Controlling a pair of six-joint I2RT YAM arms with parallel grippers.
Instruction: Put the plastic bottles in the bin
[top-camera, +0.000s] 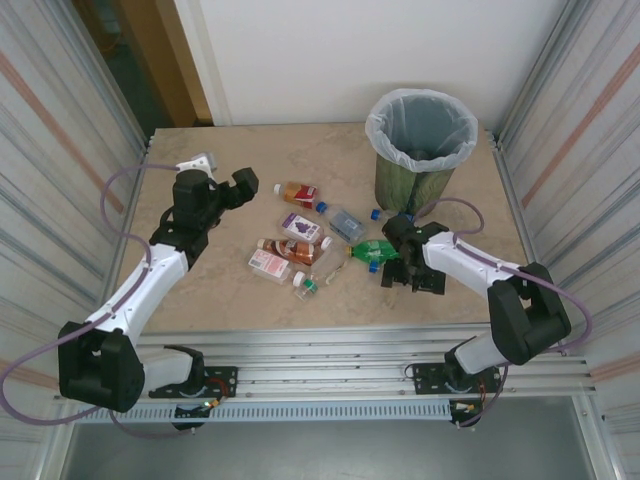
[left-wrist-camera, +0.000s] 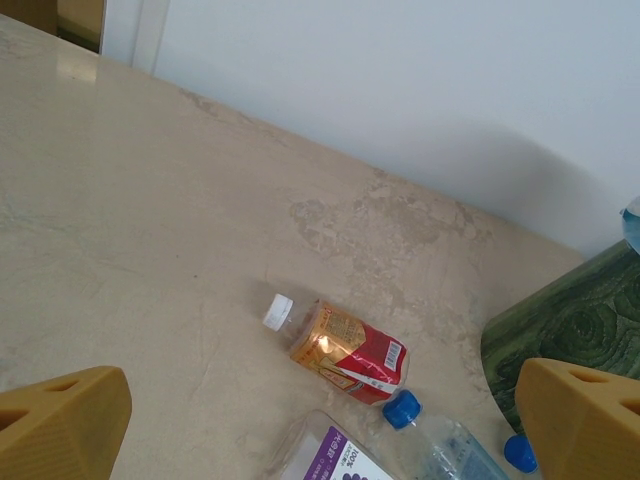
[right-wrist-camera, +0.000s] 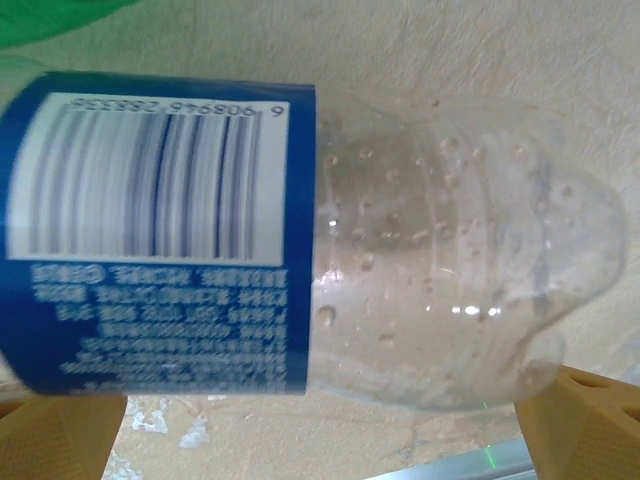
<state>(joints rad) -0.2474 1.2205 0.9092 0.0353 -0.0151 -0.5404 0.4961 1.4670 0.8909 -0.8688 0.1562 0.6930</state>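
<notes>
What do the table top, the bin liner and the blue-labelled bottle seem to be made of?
Table top: beige, veined, slightly glossy; stone or laminate.
Bin liner: thin translucent white plastic film, crinkled over the rim.
Blue-labelled bottle: clear plastic, table visible through it.

The bottle (right-wrist-camera: 450, 250) is clear glossy plastic, the table (left-wrist-camera: 150, 200) smooth matt stone-look, the walls (top-camera: 60, 150) ribbed metal

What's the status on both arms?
Left jaws open, hovering above table. Right jaws open, straddling blue-label bottle. Green bottle alongside. Bin upright just beyond.
</notes>
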